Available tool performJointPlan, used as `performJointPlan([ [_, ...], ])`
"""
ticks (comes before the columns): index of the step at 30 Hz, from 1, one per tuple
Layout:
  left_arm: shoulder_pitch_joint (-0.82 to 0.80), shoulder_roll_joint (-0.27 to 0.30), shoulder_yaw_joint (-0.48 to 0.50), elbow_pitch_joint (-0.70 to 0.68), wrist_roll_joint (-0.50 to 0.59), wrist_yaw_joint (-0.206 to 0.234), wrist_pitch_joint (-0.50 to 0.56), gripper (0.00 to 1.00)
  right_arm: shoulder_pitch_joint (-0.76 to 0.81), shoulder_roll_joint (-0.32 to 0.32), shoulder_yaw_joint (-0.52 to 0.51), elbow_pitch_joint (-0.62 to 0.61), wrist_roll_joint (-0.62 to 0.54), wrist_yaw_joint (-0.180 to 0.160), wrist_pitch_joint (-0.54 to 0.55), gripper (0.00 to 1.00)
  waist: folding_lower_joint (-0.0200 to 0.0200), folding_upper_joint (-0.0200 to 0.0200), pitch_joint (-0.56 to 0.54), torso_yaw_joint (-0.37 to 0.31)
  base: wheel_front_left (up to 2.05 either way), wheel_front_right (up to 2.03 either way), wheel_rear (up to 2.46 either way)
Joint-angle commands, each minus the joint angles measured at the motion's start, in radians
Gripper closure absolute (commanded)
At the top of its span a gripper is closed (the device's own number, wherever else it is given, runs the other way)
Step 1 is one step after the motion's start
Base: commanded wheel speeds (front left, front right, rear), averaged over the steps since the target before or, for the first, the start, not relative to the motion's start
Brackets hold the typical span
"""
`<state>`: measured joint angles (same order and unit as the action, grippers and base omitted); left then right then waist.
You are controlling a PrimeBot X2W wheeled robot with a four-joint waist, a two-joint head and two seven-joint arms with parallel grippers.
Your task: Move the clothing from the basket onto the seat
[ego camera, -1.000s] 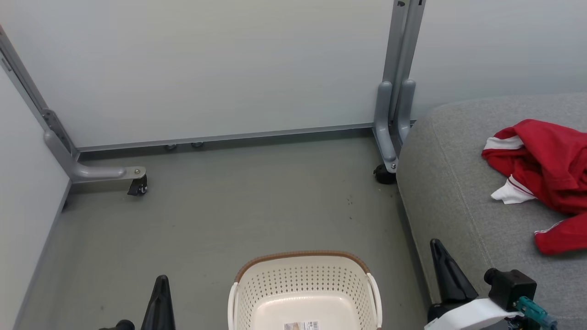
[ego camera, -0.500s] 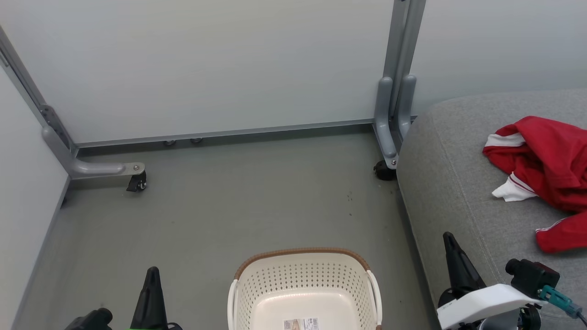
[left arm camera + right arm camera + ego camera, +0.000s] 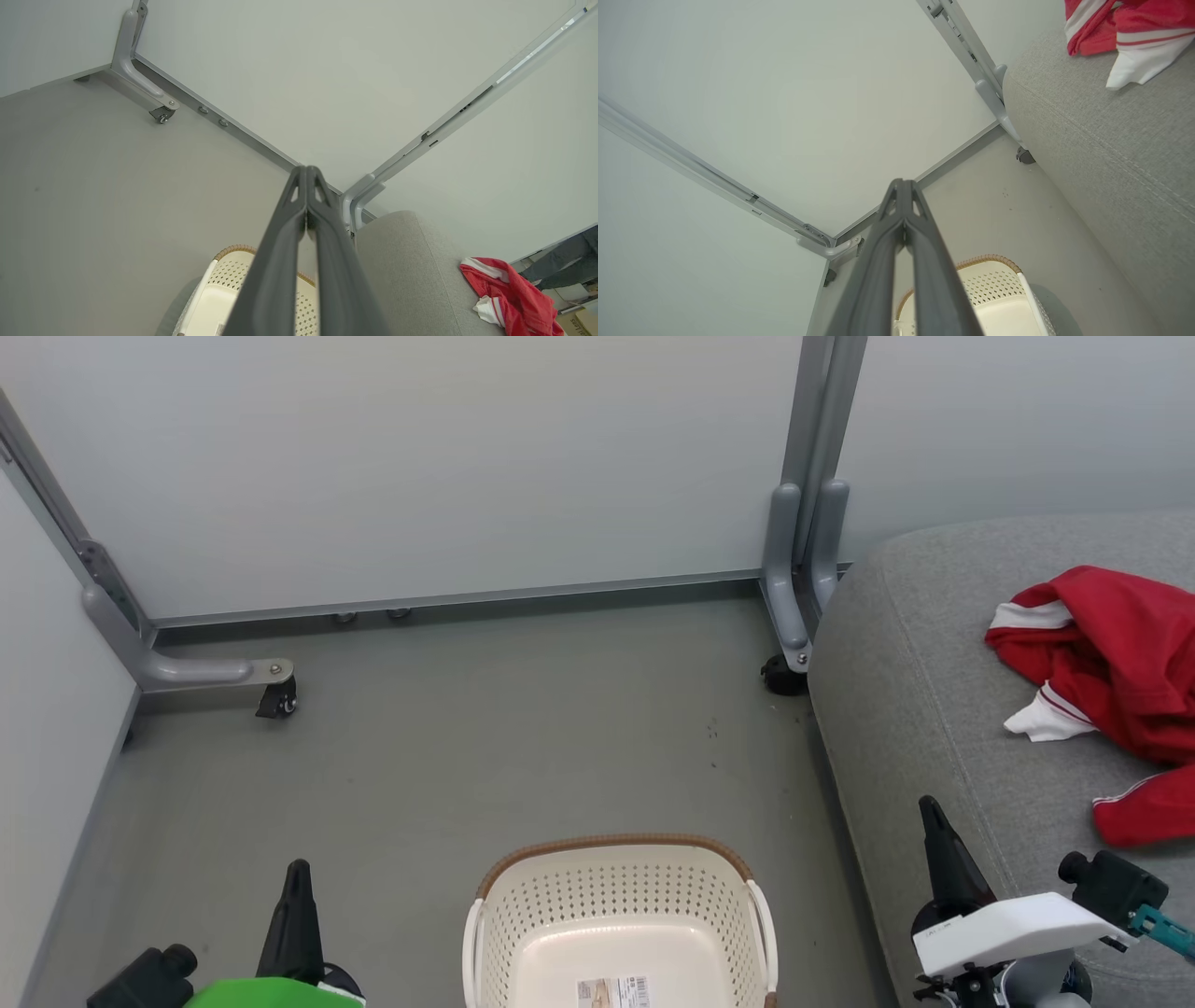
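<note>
Clothing (image 3: 1111,663) in bright red, with white cuffs and thin white stripes, lies crumpled on top of the seat (image 3: 934,709). It sits toward the seat's far right and runs off the right edge of the head view. The seat is a light grey upholstered cushion with a rounded corner and a stitched seam, and it takes up the right side of the scene.

Left of it, well apart from the clothing, the basket (image 3: 616,896) stands on the grey floor (image 3: 467,756) at the near middle. It is cream-white perforated plastic with a brown woven-look rim, a handle on each side and a label (image 3: 613,992) on its bare bottom.

The left gripper (image 3: 298,875) hangs above the floor to the near left of the basket. Its two dark fingers are pressed together to a single point with nothing between them, and the left wrist view shows the tips meeting. The right gripper (image 3: 931,814) hangs to the near right of the basket, over the seat's near left edge. It is likewise fully closed, holds nothing and is apart from the clothing.

Beyond the floor stand pale partition panels (image 3: 467,476) in grey metal frames with black wheels on their feet. The left castor (image 3: 277,702) is at the far left, and the right castor (image 3: 782,678) is just beside the seat's far corner.
</note>
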<state>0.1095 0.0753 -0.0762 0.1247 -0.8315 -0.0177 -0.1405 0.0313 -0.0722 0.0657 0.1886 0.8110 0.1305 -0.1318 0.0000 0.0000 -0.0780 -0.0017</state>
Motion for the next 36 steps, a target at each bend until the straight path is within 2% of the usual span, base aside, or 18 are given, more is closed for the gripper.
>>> performJointPlan([
  [1,-0.033,0.008,0.007,-0.008,-0.036,-0.008,0.009,1.0,-0.033,-0.005,-0.008,-0.009,0.034,0.0,0.008,1.0,0.0,0.0,0.001,0.0,0.0,0.0,0.0],
  [36,-0.126,0.015,0.07,0.053,-0.426,-0.062,0.108,1.0,-0.089,-0.008,-0.072,0.021,0.43,0.0,0.109,1.0,0.0,0.0,0.033,0.001,0.0,0.0,0.0],
])
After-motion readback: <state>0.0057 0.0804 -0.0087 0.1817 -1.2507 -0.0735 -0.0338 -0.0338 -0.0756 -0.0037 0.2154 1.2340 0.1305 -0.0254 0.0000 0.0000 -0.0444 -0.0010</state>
